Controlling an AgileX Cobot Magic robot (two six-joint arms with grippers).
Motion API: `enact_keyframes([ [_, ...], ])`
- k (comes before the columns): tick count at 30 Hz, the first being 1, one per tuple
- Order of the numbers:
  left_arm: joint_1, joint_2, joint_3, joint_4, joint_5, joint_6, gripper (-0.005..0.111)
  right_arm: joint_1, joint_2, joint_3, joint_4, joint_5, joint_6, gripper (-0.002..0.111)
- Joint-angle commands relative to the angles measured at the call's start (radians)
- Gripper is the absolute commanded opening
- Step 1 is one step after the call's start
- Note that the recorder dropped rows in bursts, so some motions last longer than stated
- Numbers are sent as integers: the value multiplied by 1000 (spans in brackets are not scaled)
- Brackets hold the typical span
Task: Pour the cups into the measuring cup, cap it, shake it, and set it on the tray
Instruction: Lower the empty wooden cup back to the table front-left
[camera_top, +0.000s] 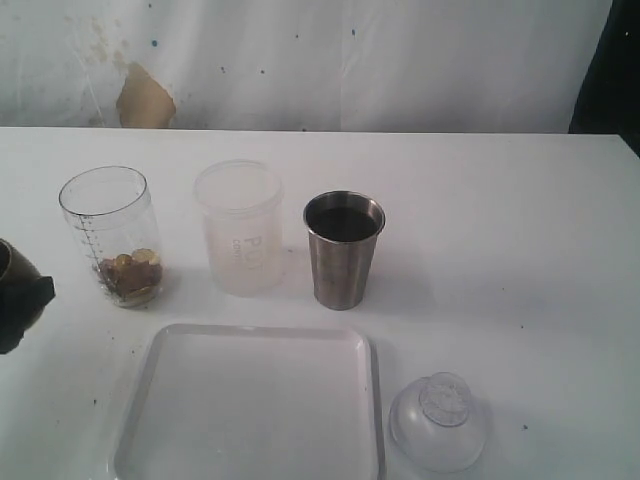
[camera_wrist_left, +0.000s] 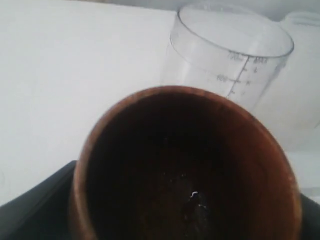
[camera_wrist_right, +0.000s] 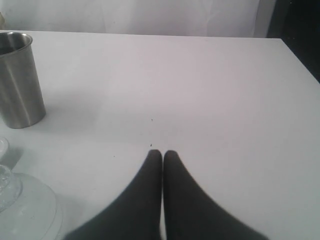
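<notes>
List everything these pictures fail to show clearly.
- The left gripper: in the exterior view it is cut off by the left edge; in the left wrist view the brown cup hides its jaws.
- What the frosted tumbler holds: exterior view, hidden by its cloudy wall.
- What the steel tumbler holds: exterior view, its inside is too dark.
- The clear domed lid: right wrist view, cut off by the frame edge.
</notes>
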Motion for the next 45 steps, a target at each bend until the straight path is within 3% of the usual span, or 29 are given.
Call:
enact_keyframes([
  [1,-3,80,11,22,-54,4,0,-6,-4,7,-1,0,-3,0],
  [4,-8,156,11,69,-112,29,0,-6,-4,7,-1,0,-3,0],
  [6,-54,225,11,47,-147,122,6,-1,-4,7,-1,0,-3,0],
  [8,-102,270,11,0,-149,174,22,10,-4,7,-1,0,-3,0],
  [9,-115,288,11,-24,-157,199,36,14,-4,7,-1,0,-3,0],
  [16,-117,297,11,-149,-152,160,98,16,-4,7,-1,0,-3,0],
  [18,-117,295,11,-144,-122,151,105,16,-4,7,-1,0,-3,0],
  [22,-117,289,11,-89,-161,105,105,16,-4,7,-1,0,-3,0],
  [28,-117,205,13,-32,-109,8,105,16,-4,7,-1,0,-3,0],
  [34,-117,56,13,17,-1,-140,105,16,-4,7,-1,0,-3,0],
  [41,-117,-148,13,-27,23,-291,105,16,-4,7,-1,0,-3,0],
  [43,-117,-202,13,-45,12,-376,101,16,-4,7,-1,0,-3,0],
  [45,-117,-268,13,-45,24,-424,85,20,-4,7,-1,0,-3,0],
])
